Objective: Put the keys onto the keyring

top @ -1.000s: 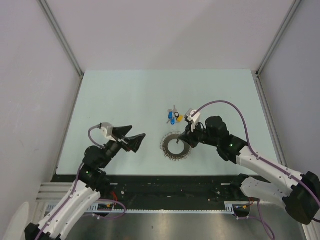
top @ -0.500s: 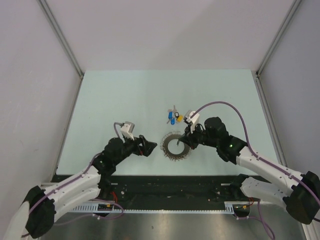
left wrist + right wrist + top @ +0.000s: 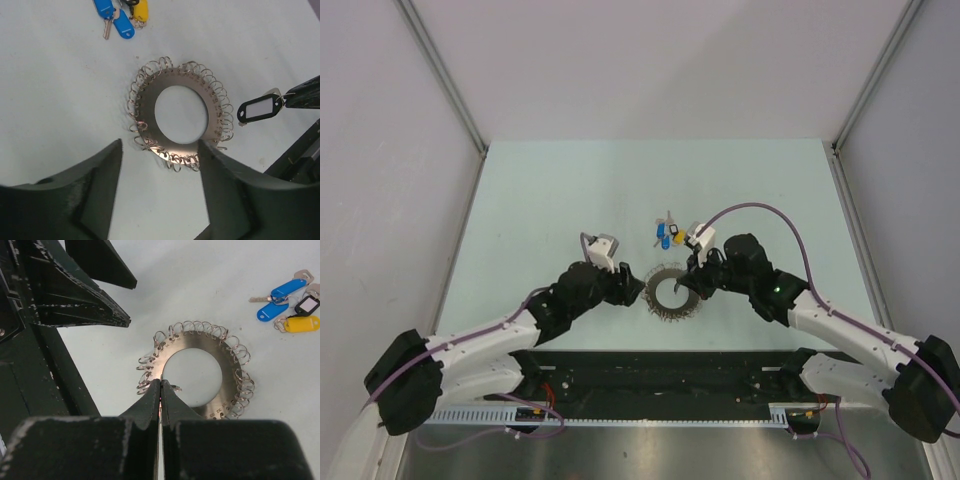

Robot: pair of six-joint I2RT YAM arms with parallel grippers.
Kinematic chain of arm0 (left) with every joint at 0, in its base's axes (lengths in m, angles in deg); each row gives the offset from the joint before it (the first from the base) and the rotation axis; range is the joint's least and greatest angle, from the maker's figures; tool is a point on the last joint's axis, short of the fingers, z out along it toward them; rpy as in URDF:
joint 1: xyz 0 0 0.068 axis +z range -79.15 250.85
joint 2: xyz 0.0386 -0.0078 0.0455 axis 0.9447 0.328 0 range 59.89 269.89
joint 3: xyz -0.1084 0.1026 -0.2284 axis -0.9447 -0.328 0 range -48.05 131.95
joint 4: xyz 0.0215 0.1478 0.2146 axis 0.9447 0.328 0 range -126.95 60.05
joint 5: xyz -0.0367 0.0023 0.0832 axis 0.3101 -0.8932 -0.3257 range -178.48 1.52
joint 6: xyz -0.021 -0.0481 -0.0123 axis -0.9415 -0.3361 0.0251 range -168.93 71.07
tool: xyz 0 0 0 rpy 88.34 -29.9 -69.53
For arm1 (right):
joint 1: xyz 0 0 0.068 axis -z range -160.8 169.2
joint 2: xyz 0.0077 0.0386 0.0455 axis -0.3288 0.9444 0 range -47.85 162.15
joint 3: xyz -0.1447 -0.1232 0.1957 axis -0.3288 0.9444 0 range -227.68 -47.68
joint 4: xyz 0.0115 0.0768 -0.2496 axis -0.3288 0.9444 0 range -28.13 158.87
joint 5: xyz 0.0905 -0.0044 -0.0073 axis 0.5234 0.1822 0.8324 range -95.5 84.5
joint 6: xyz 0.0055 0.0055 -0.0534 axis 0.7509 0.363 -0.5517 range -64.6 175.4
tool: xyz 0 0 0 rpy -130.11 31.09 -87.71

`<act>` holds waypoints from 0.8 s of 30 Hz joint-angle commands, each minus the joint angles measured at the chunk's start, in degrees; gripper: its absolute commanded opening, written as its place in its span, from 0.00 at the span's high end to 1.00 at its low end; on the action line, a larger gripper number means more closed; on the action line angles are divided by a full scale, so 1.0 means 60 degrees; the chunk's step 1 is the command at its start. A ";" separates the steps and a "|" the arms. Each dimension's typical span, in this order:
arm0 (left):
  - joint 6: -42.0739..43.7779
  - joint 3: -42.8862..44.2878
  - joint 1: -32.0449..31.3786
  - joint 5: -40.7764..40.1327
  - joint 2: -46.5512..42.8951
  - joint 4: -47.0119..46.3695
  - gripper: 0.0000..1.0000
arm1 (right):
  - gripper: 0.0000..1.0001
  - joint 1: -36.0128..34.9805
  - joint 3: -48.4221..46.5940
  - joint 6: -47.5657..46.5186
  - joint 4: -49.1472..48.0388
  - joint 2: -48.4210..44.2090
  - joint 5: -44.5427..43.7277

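— Left hand [image 3: 160, 143]: how does it stand?
— Partly spread, holding nothing. Its two dark fingers [image 3: 85, 195] hover in the air short of the keyring [image 3: 147, 107], which lies flat on the surface [image 3: 560, 200]. They do not touch the rim.
— And the right hand [image 3: 160, 384]?
— Pinched tight, with its tips over the opposite side of the ring. In the left wrist view a black-rimmed tag [image 3: 259, 109] with a white insert sticks out from those tips, just beside the ring's wire loops.
— Where are the rest of the keys [image 3: 669, 234]?
— In a small cluster beyond the ring, near it but apart. There are two blue heads, a yellow one and a dark one, lying on the surface.
— What about the surface and the room?
— The surface is pale mint green and matte. Plain pale-grey walls [image 3: 650, 60] close it in on three sides, with aluminium posts [image 3: 442, 80] slanting up from the far corners. A black rail [image 3: 660, 362] runs along the near edge by the arm bases.
— What differs from a second ago?
— Only the left arm. Then its hand hovered well to the left of the ring, jaws at their widest. Now it has stretched across towards the ring's left rim and the jaws have narrowed somewhat. The right hand, the ring and the key cluster lie as before.
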 commanded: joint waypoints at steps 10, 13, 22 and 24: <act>0.3028 0.3027 -0.0304 0.1541 0.2454 0.2914 0.43 | 1.00 -0.0062 -0.0042 0.0499 0.0547 -0.0286 0.0116; 0.4011 0.3892 -0.0304 0.1790 0.3260 0.3867 0.45 | 1.00 -0.0062 -0.0042 0.0484 0.0884 -0.0447 -0.0088; 0.7292 0.5726 -0.0304 0.2625 0.5064 0.6151 0.49 | 1.00 -0.0062 -0.0042 0.0425 0.1354 -0.0931 -0.0822; 0.7864 0.6062 -0.0304 0.2743 0.5358 0.6402 0.50 | 1.00 -0.0062 -0.0042 0.0411 0.1398 -0.0990 -0.0924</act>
